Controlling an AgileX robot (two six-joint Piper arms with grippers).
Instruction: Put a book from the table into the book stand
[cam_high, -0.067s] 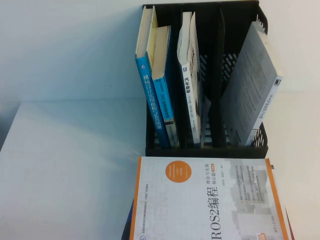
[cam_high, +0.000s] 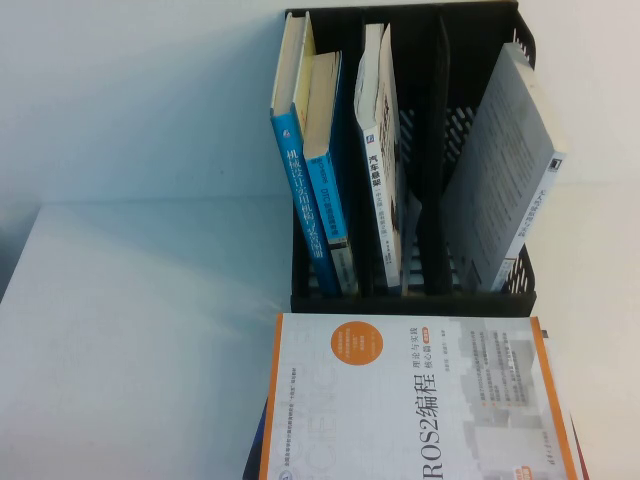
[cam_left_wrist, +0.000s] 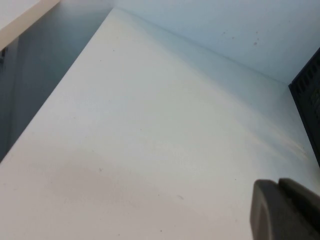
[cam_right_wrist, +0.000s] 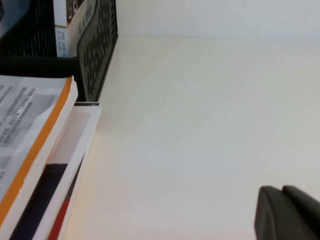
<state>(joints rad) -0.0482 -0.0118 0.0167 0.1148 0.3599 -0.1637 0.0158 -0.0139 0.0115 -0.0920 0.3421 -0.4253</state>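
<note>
A black book stand stands at the back of the white table. It holds two blue books in its left slot, a white book in the middle and a grey book leaning at the right. A white and orange book lies flat on a small stack in front of the stand; its edge shows in the right wrist view. Neither arm shows in the high view. My left gripper is shut over bare table left of the stand. My right gripper is shut over bare table right of the stack.
The stand's wall shows at the edge of the left wrist view and in the right wrist view. A darker book lies under the orange one. The table's left edge drops off beside bare white surface.
</note>
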